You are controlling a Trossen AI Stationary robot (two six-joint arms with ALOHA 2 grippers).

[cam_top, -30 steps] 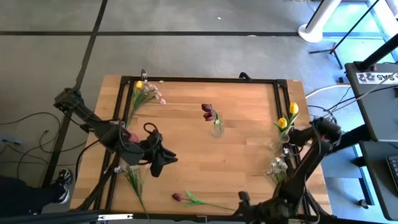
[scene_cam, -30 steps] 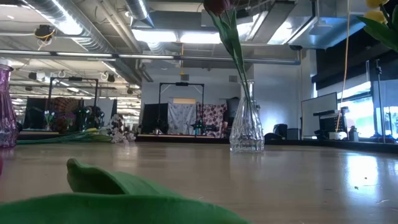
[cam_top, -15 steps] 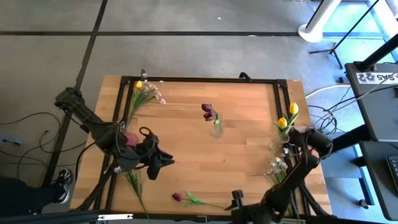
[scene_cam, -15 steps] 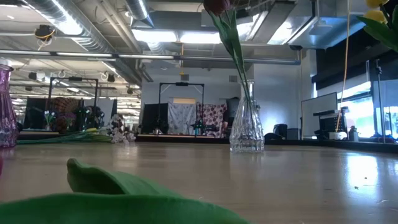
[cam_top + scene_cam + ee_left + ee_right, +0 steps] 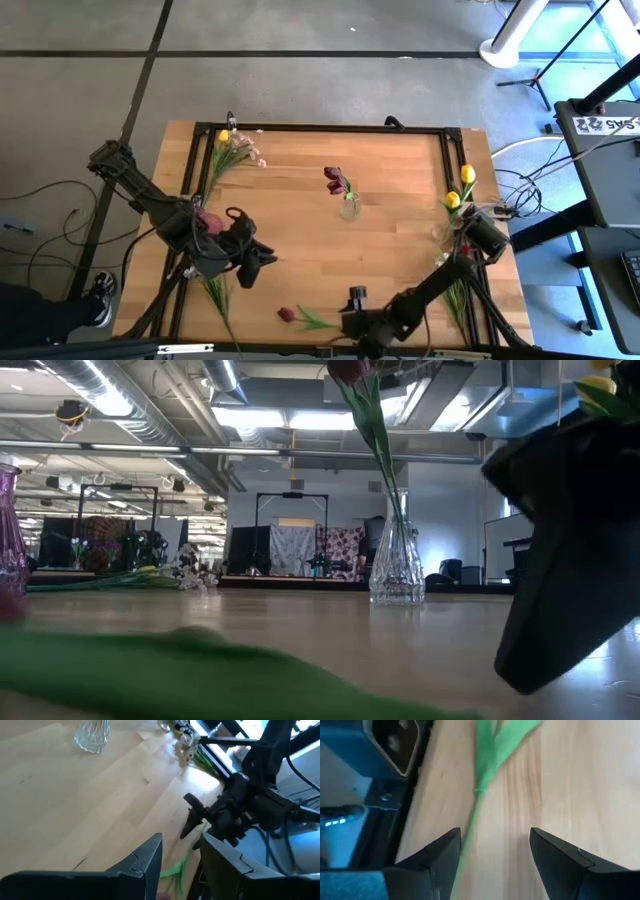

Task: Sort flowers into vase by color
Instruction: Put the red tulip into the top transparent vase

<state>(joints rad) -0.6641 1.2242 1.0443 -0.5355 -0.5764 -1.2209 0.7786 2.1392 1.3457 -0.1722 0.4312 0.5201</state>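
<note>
A dark red tulip (image 5: 287,315) lies near the table's near edge, its green stem (image 5: 481,790) running toward the right. My right gripper (image 5: 345,318) (image 5: 492,855) hangs open low over that stem, one finger on each side. My left gripper (image 5: 255,265) (image 5: 182,857) is open above bare wood at the table's left-middle. A clear vase (image 5: 348,207) in the middle holds dark red tulips (image 5: 335,180). Yellow tulips (image 5: 456,195) stand in a vase by the right edge. A yellow tulip and a white-pink sprig (image 5: 238,152) lie at the far left corner. My right gripper stands astride the dark red tulip's stem (image 5: 470,827), coming from above and slanting toward the table's left, with the fingers along the stem. The stem lies on the table. I cannot tell whether a finger touches it.
A purple vase (image 5: 8,530) stands behind my left arm. One sprig (image 5: 215,290) lies near the near left corner, another (image 5: 445,265) by the right edge. My right arm (image 5: 570,560) crosses the table's near right part. A black frame (image 5: 330,128) rims the table.
My right arm has swung leftward and a little away from the near edge, coming down over the dark red tulip's stem. In the low view the green leaf close to the camera now shows lower and flatter than before.
</note>
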